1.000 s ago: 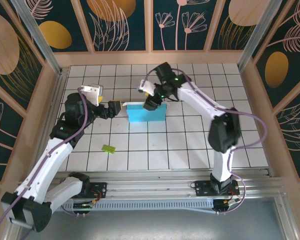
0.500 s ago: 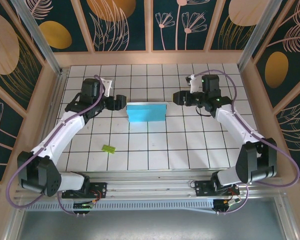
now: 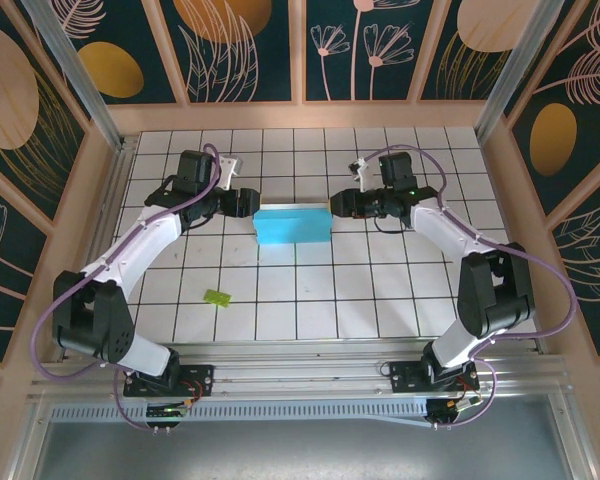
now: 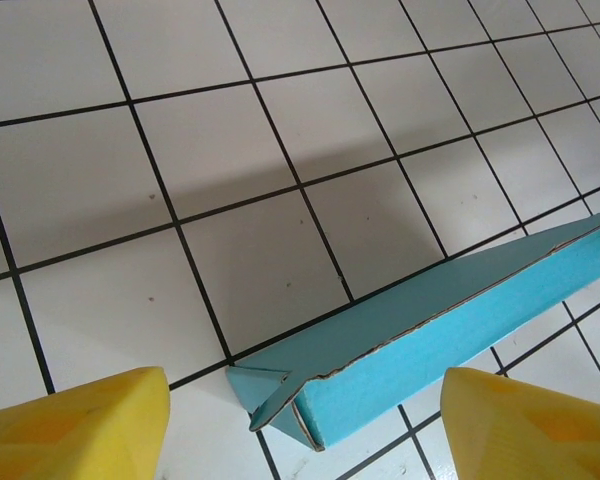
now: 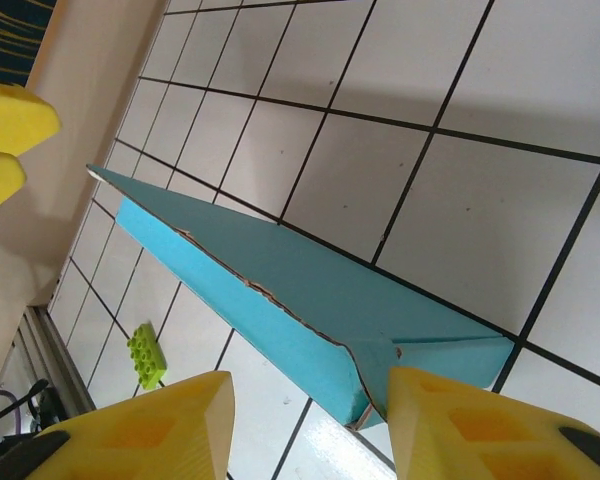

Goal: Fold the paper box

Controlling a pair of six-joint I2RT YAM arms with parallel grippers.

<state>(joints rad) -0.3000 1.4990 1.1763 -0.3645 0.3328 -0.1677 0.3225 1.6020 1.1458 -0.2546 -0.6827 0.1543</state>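
Top external: left fingers [image 4: 80,425], right fingers [image 5: 480,420] moved in beside paper box [image 3: 292,225] ends; open, empty

No text or number is legible — not even on the paper box [image 3: 293,225].

Top camera high, looking down; 2 wrist cameras close, facing paper box [image 3: 293,223] from opposite ends.

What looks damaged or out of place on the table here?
The paper box has a ragged, frayed edge along its upper seam, clear in both wrist views. A small lime-green piece lies alone on the table, toward the near left, well apart from the box. Nothing else stands out.
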